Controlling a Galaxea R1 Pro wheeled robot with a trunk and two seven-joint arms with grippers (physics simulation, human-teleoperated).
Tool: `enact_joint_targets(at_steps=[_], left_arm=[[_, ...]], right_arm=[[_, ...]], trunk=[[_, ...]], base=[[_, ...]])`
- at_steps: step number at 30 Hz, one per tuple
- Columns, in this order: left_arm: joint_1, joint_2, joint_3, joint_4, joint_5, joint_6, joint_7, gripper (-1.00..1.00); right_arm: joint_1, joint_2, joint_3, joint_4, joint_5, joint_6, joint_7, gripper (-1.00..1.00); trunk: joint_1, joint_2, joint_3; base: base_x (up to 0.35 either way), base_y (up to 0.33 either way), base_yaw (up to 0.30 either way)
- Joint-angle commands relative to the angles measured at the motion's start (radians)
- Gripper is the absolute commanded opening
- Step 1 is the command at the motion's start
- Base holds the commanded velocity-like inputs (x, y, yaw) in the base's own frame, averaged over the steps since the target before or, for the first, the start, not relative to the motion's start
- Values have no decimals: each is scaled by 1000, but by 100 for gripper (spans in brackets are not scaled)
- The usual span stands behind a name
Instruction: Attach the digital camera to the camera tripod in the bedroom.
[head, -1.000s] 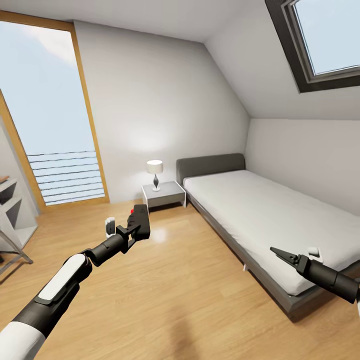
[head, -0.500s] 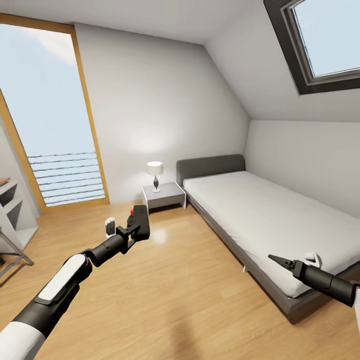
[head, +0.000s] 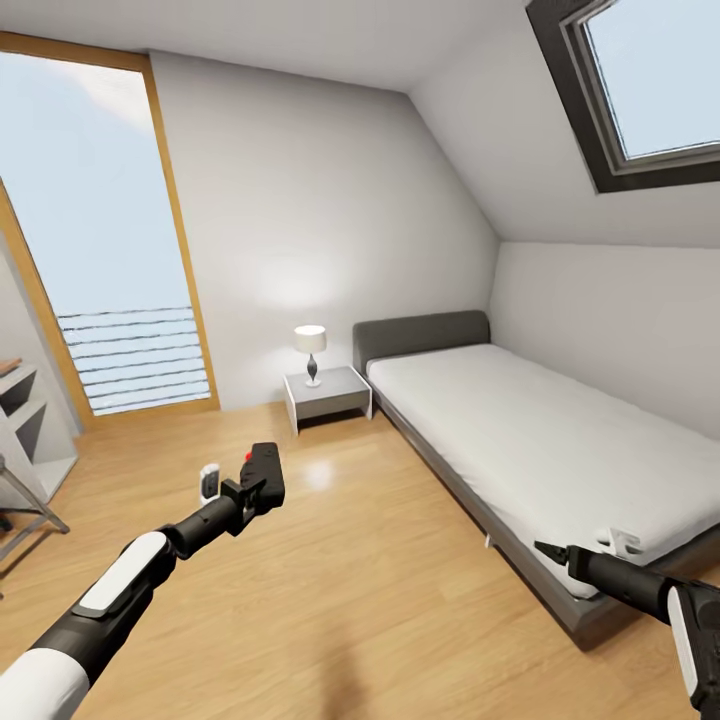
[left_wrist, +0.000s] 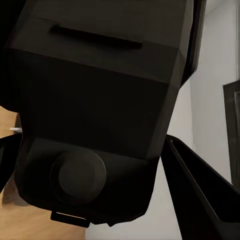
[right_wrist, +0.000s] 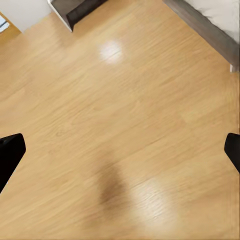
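Both arms have dropped lower since a second ago, the left tool (head: 250, 487) at about 7 o'clock still squeezing the digital camera (head: 264, 474), the right tool (head: 547, 549) probably empty, so attaching remains.

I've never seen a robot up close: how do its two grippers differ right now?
The left gripper is shut on the digital camera, held out over the wood floor; the right gripper carries nothing, its fingers spread apart in the right wrist view. The left reaches farther forward; the right stays low beside the bed. Both are black.
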Motion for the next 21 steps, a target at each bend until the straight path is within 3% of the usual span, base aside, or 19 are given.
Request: enact_joint_targets(at_steps=[1,21], left_arm=[[-1,1,-3,2,5,0,-10,-100],[-1,0,-5,9,5,2,-25,-100]], right_arm=[[-1,1,-1,0,11,-1,2,100],[-1,5,7,0,11,-5,-26,100]], trunk=[[-4,6,2],[-81,146,65]], base=[[0,0,0],[0,0,0]])
